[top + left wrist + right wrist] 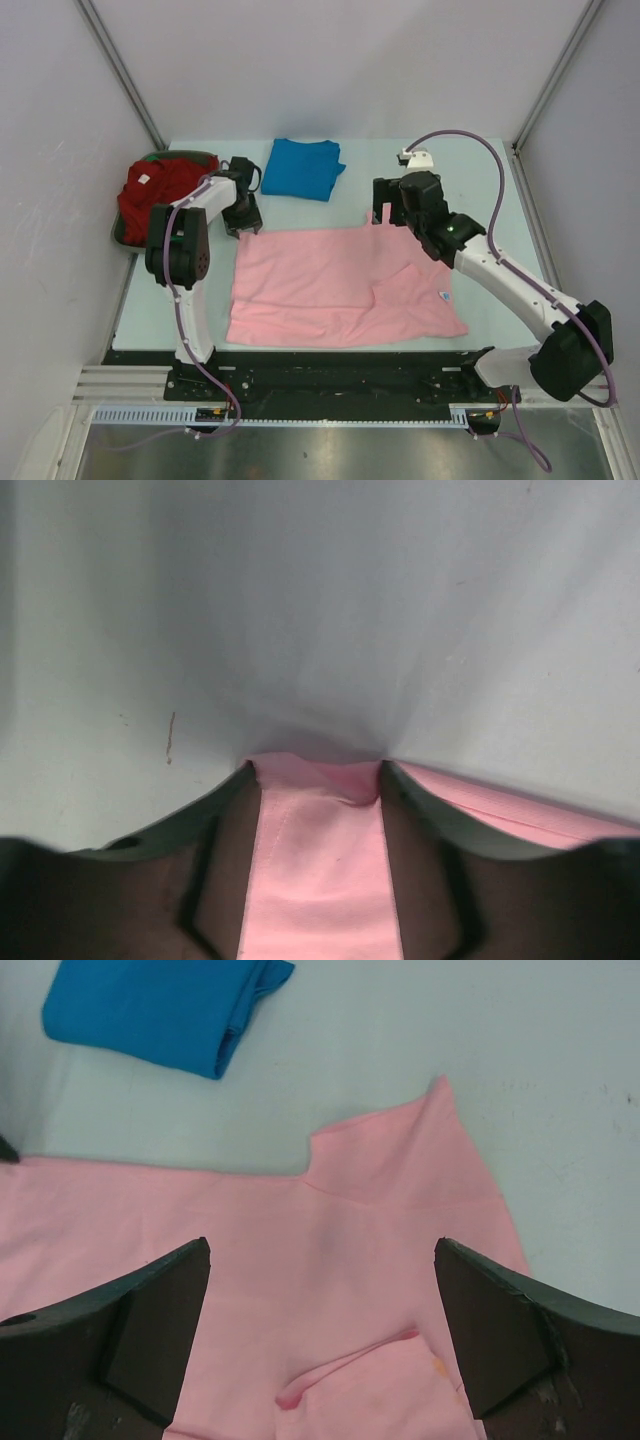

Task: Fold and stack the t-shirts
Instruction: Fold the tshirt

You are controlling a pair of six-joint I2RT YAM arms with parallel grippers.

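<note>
A pink t-shirt (pixel 340 285) lies spread flat mid-table, with a fold near its right side (pixel 340 1365). My left gripper (pixel 243 222) is down at its far left corner. In the left wrist view the fingers straddle a strip of pink cloth (pixel 316 860), and the left gripper (pixel 316 770) has its jaws partly apart. My right gripper (pixel 390 214) hovers over the shirt's far right corner (pixel 400 1160). In the right wrist view that right gripper (pixel 322 1245) is wide open and holds nothing. A folded blue t-shirt (pixel 302 167) lies behind, also in the right wrist view (pixel 160 1010).
A crumpled red t-shirt (pixel 150 195) fills a dark bin (pixel 118 238) at the far left, with a bit of green cloth (pixel 152 156) behind it. White enclosure walls (pixel 60 200) close in on both sides. A small white device (pixel 417 157) with a purple cable is mounted at my right wrist.
</note>
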